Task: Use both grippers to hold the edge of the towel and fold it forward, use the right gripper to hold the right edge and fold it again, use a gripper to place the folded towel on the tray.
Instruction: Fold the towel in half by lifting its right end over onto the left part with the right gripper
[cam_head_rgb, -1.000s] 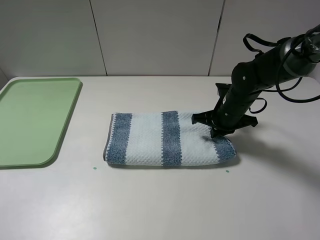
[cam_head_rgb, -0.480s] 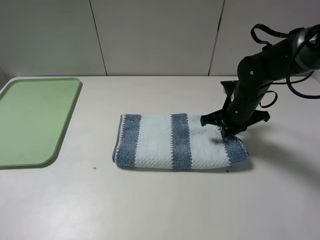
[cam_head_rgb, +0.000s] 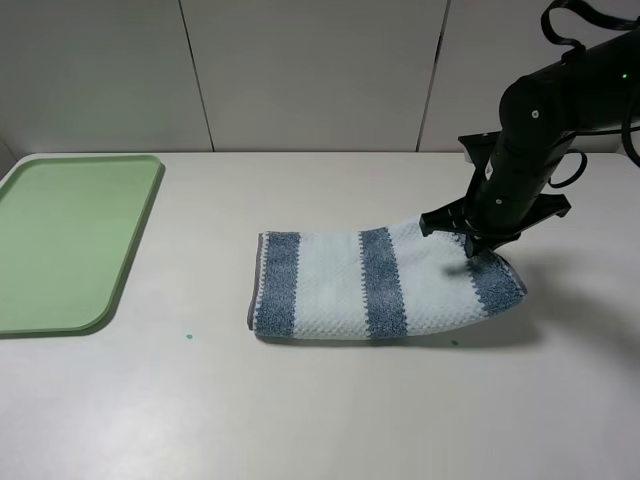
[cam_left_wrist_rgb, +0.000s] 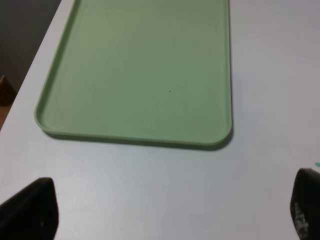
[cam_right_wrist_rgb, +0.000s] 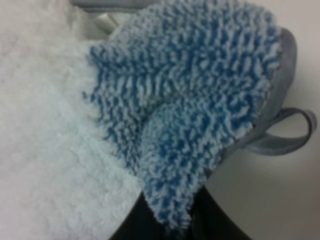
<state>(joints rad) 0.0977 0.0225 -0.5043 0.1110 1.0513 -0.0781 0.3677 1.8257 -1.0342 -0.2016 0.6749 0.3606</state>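
Your right arm angles down from the far right, elbow bent. The right end effector is clamped on the right edge of the towel, and that end is raised slightly off the surface. The folded towel lies mid-surface, well apart from the tray. Your left end effector hangs spread wide near the tray's corner.
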